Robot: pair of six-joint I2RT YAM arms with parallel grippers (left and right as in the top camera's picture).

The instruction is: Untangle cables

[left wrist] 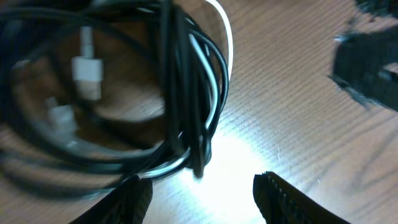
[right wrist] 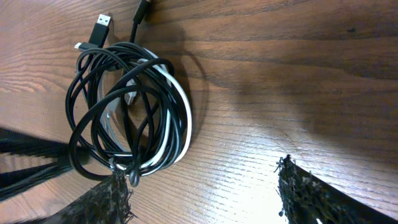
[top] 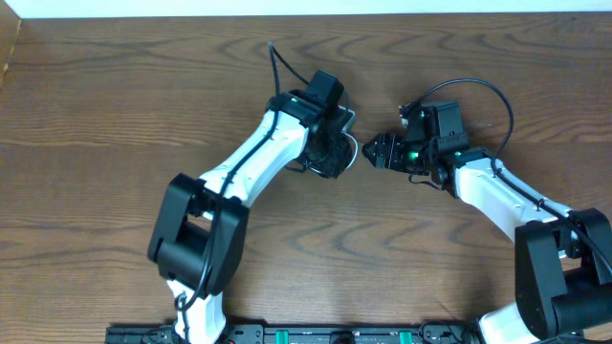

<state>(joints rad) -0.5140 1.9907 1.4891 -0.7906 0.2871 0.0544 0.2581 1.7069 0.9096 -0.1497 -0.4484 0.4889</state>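
Observation:
The cables [right wrist: 130,112] lie as one coiled bundle on the wooden table, long black cords wound together with a white one [right wrist: 180,109]. A black USB plug [right wrist: 102,28] sticks out at the bundle's far side, and white plugs [left wrist: 87,68] lie inside the loop. My left gripper [left wrist: 202,199] is open right over the cables [left wrist: 186,93], with cords reaching between its fingers. My right gripper [right wrist: 202,193] is open too, one finger [right wrist: 102,199] touching the bundle's near edge. From overhead, the left gripper [top: 337,155] covers most of the bundle and the right gripper [top: 369,151] faces it closely.
The two grippers stand nearly tip to tip at the middle of the table [top: 115,105]. Thick black arm wires [top: 483,91] arch over the right wrist. A black rail [top: 287,334] runs along the front edge. The table's far edge [top: 306,13] is at the top.

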